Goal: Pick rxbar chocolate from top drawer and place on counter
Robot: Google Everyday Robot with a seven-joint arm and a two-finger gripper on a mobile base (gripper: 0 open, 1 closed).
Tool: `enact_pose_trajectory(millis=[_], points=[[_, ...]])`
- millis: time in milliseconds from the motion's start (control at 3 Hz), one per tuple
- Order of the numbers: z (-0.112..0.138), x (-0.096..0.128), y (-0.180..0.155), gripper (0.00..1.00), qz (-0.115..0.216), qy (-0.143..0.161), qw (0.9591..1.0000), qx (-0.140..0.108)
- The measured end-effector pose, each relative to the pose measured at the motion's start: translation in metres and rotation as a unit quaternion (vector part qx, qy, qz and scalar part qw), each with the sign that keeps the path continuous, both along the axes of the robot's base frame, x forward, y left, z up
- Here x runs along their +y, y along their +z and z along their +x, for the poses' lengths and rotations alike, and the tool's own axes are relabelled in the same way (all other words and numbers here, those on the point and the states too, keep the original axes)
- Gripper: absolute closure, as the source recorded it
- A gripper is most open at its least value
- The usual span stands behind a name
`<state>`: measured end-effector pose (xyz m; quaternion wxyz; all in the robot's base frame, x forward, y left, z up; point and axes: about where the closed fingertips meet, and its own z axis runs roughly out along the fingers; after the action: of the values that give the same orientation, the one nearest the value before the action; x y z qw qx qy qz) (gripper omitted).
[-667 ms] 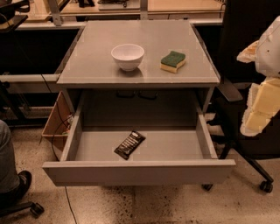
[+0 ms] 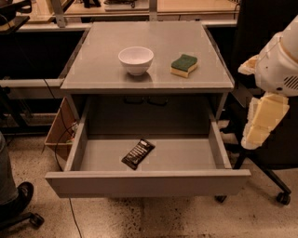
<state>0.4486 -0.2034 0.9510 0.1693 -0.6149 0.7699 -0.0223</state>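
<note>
Camera view: the rxbar chocolate (image 2: 138, 154) lies flat on the floor of the open top drawer (image 2: 146, 182), slightly left of centre. The gripper (image 2: 262, 125) hangs beyond the drawer's right wall; I cannot tell whether it is spread or closed.

A robotics lab or workshop, as we read it.
We see workbenches (image 2: 195, 5) along the top of the frame, a speckled hard floor (image 2: 186, 218), a castored chair base (image 2: 279, 195) at lower right, a loose cable (image 2: 73, 218) at lower left, and the robot's gripper (image 2: 255, 137) hanging at the right edge.
</note>
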Motion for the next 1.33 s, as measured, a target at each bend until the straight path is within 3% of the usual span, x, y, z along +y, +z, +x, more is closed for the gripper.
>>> enact_pose_trajectory(millis=[333, 667, 1333], points=[[0.016, 0.024, -0.049, 0.00, 0.023, 0.031, 0.9992, 0.005], [0.041, 0.060, -0.119, 0.00, 0.063, 0.073, 0.9951, 0.019], [0.075, 0.139, -0.234, 0.00, 0.141, 0.107, 0.9828, 0.054]])
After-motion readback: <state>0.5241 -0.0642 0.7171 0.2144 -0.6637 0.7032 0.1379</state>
